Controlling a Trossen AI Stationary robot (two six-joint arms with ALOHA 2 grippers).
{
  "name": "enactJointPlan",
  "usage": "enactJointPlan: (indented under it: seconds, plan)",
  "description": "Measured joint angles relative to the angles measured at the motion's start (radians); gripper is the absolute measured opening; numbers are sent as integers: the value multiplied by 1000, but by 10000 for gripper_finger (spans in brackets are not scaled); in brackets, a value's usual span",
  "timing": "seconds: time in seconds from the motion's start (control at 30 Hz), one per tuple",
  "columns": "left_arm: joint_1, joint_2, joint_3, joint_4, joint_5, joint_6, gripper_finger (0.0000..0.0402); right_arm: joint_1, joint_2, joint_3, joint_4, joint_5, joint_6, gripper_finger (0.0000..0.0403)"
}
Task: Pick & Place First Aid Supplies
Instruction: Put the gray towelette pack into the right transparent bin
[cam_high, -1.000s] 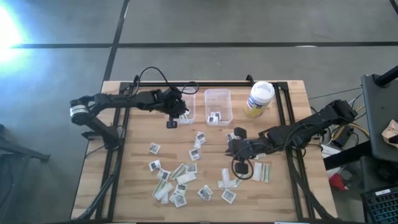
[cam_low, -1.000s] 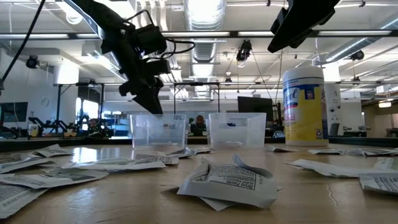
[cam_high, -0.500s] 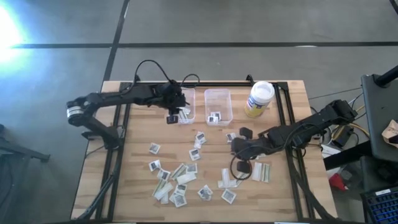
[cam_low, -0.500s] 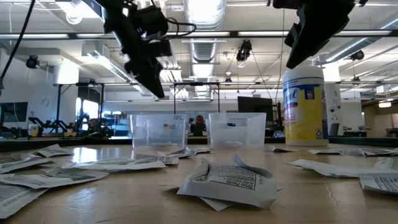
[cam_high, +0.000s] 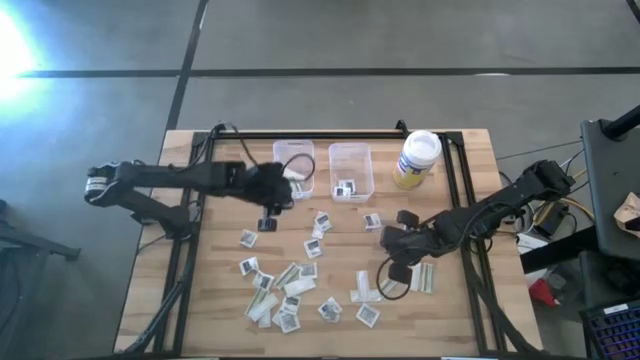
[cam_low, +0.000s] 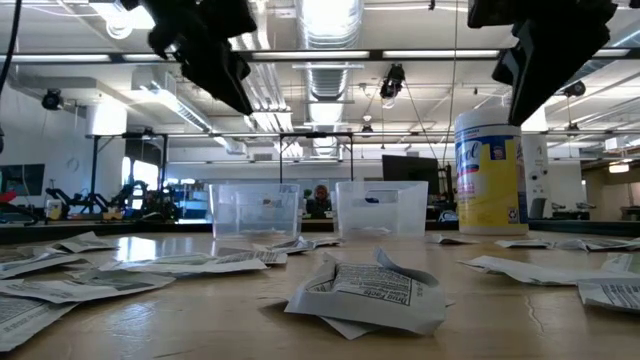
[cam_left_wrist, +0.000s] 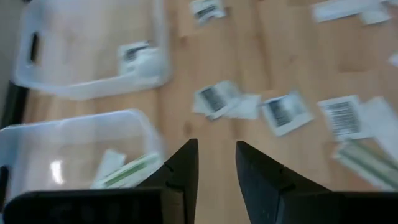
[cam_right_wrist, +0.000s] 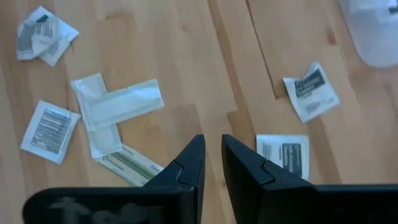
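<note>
Packets (cam_high: 290, 290) of first aid supplies are lying scattered over the near and middle part of the wooden bench (cam_high: 200, 300): square white ones with dark print and some long pale strips. In the low view one crumpled printed packet (cam_low: 365, 292) is lying closest to the camera.

Above the right part of this scatter the right gripper (cam_high: 397, 243) is hanging. In its wrist view the two dark fingers (cam_right_wrist: 186, 163) are standing almost together, with only a thin slit between them and nothing in it; below them a cross of pale strips (cam_right_wrist: 115, 102) and several square packets are lying on the wood.

A little farther, the left gripper (cam_high: 266, 215) is hovering just in front of the left bin (cam_high: 293, 166). Its fingers (cam_left_wrist: 185, 163) are parted by a small gap and are holding nothing.

Toward the far edge two clear bins are standing side by side. The left one is containing long strips, the right bin (cam_high: 351, 170) is containing square packets. Beside it, to the right, a yellowish jar (cam_high: 417, 159) with a white lid is standing upright.
</note>
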Motion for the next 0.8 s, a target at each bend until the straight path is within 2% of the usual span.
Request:
enactJointPlan:
  seconds: [0.13, 0.23, 0.4, 0.53, 0.8]
  plan:
    - [-104, -27, -53, 81, -3, -69, 101, 3, 0, -22, -27, -4, 94, 52]
    - [-184, -31, -106, 231, -4, -130, 101, 3, 1, -39, -57, -8, 164, 52]
    - [-294, -19, -167, 419, -45, -100, 101, 3, 1, -57, -88, -10, 201, 52]
    - [-329, -15, -200, 484, -121, -83, 101, 2, 0, -61, -87, -11, 237, 52]
    - [-329, -15, -255, 565, -143, -75, 101, -14, 0, -61, -89, -9, 282, 71]
